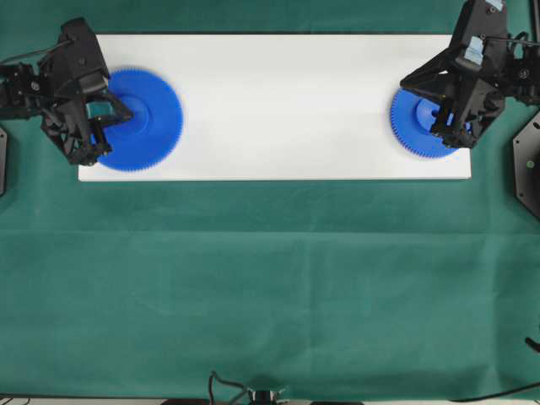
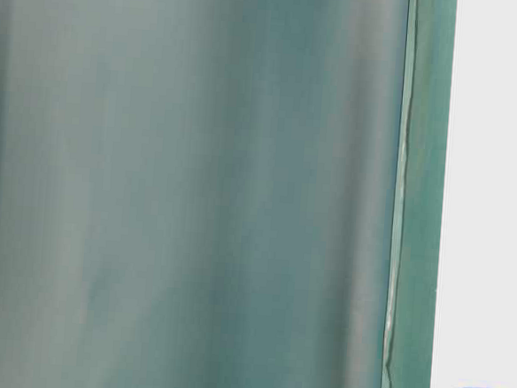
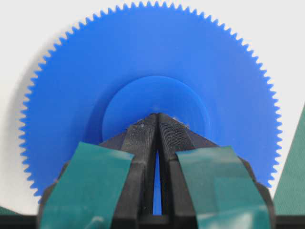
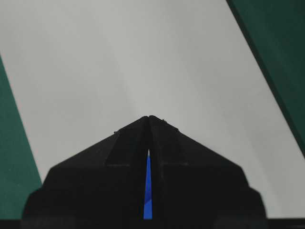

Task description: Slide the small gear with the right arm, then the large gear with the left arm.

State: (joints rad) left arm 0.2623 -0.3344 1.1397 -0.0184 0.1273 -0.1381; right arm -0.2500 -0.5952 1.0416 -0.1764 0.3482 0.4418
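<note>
I am watching the right end effector (image 1: 445, 126), fingers pressed together holding nothing, sitting over the small gear (image 1: 413, 118) at the white board's (image 1: 287, 101) right end — it could skate off the hub. The left end effector (image 3: 157, 117) is likewise closed and empty, tip resting on the large gear (image 3: 147, 67) — any twitch could be nudging it early.

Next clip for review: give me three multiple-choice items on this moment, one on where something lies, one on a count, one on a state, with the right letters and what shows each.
1. Where does the wide blue plastic toothed large gear lie?
A. at the left end of the white board
B. at the board's middle
C. on the green cloth, off the board

2. How many blue gears are on the board?
A. one
B. two
C. three

3. How do the fingers of the left hand, the one with teal tape, stand?
A. spread wide
B. closed to a point over the large gear's hub
C. gripping the gear's toothed rim

Key: 1 A, overhead view shows it at the left end. 2 B, the smaller blue toothed small gear lies at the right end under the right hand. 3 B, left wrist view shows the tips together.
</note>
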